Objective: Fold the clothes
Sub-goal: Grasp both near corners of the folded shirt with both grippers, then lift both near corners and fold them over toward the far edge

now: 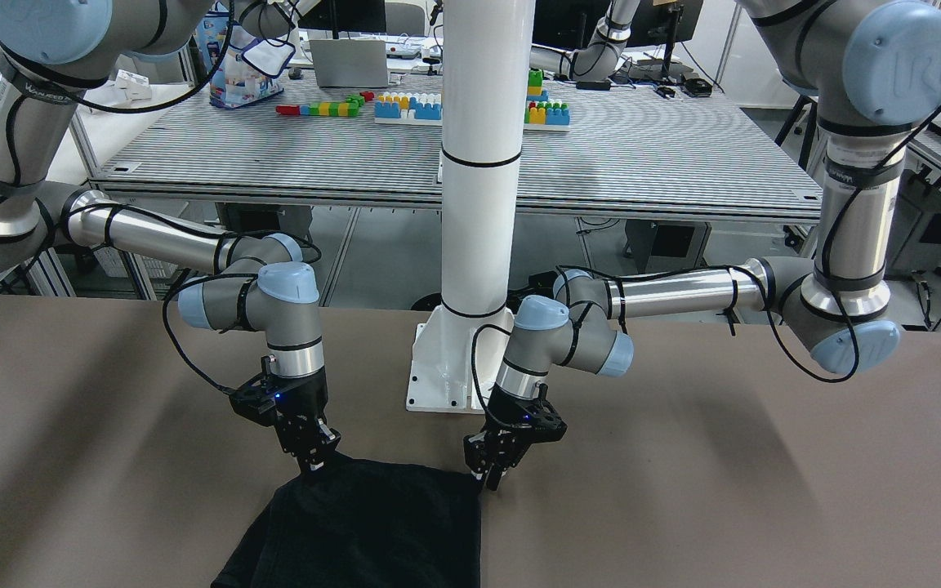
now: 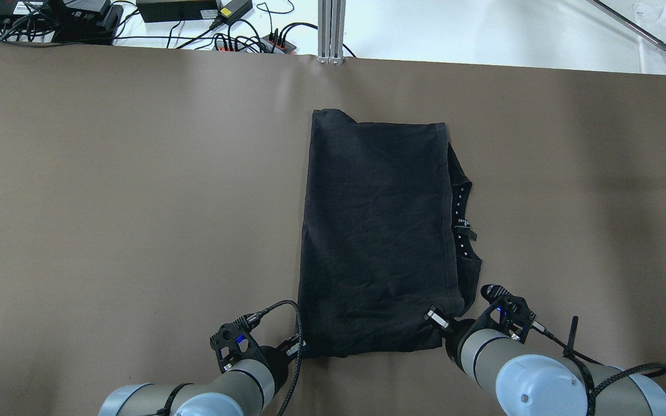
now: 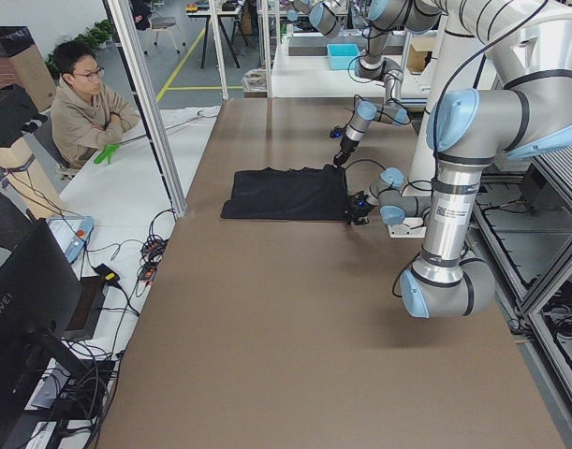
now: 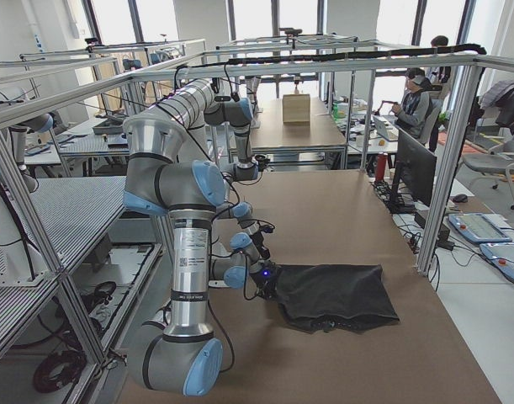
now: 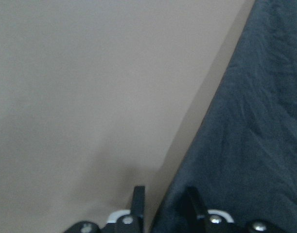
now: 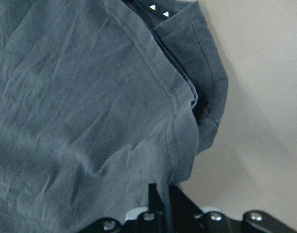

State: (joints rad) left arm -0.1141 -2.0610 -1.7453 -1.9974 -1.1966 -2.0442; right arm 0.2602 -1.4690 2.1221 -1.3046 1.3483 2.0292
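A matte brown table fills the overhead view, with cables and power bricks along its far edge. On it lies a plain black soft fabric garment, folded into a long rectangle that runs from near the far edge back toward the robot, slightly right of centre. A lower layer peeks out along the garment's right side, showing a neckband strip with small white triangles.

The left gripper sits at the garment's near left corner; in the left wrist view its two dark fingers stand part open with the cloth's edge between them, not yet gripped. The right gripper is at the near right corner, its fingers clamped on the hem of the top layer.

From across the table both grippers point downward, low over the surface, either side of a white round pillar bolted to the table
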